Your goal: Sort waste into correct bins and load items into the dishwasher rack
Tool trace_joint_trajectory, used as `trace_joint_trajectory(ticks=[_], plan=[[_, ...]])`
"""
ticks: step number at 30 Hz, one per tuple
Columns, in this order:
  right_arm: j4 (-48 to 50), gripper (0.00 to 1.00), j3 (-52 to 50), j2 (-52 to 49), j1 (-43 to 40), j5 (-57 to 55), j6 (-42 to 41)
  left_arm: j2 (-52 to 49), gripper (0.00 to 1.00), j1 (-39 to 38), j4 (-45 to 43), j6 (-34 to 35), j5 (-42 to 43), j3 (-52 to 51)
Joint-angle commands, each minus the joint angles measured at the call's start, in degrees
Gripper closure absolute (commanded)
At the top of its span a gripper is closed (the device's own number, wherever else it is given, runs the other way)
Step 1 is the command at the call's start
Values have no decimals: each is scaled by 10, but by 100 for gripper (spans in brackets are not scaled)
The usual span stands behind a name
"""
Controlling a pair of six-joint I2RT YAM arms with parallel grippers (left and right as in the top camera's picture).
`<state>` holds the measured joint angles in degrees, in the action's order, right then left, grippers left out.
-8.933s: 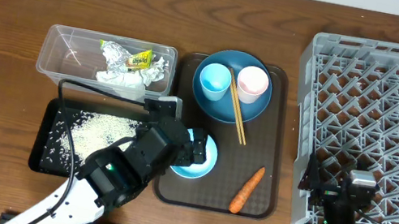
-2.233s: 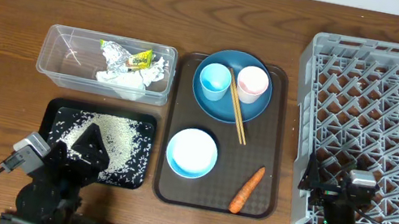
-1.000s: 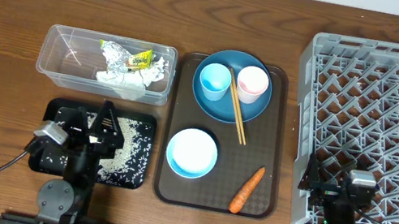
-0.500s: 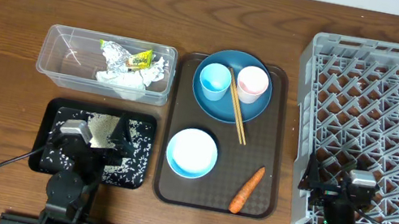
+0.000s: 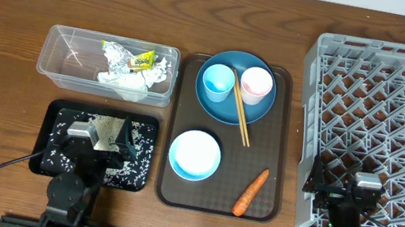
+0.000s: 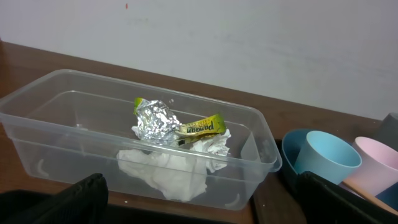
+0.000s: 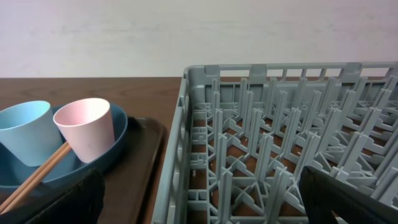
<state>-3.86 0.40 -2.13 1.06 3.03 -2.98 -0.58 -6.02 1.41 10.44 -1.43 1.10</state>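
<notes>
Overhead: bowl [image 5: 195,155] is seen on the brown tray [image 5: 285,145], just right of the left pincer [image 5: 101,142], which is held over the black tray [image 5: 138,182]. The right pincer [image 5: 348,189] is well apart, at the rack [image 5: 404,107] near edge.
Left wrist: left pincer is shown spread, empty, aimed at the clear tub [image 6: 37,124].
Right wrist: right pincer spread, empty; pink cup [image 7: 87,127] lies far-left.

Wooden table [image 5: 0,28], dark brown grain. Four things sit directly on it. Tub [image 5: 70,57] at left rear. Black tray [image 5: 42,135] just in front of the tub. Brown tray [image 5: 250,151] at centre, just beside both. Rack [image 5: 404,107] at right, a narrow gap from the brown tray.
</notes>
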Motion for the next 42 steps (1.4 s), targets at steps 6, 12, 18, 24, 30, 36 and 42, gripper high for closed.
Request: trace_joint_trajectory(ticks=[6,12,18,24,30,36,42], plan=[[-2,1,-1,0,-1,0,3,3,1,4,26,-10,-5,-9],[-2,1,-1,0,-1,0,3,3,1,4,26,-10,-5,-9],[-2,1,-1,0,-1,0,3,3,1,4,26,-10,-5,-9],[-2,1,-1,0,-1,0,3,3,1,4,26,-10,-5,-9],[-2,1,-1,0,-1,0,3,4,1,4,26,-10,-5,-9],[-2,1,-1,0,-1,0,3,4,1,22,26,-16,-12,-9],[-2,1,-1,0,-1,0,3,5,1,28,26,-110,-11,-9]])
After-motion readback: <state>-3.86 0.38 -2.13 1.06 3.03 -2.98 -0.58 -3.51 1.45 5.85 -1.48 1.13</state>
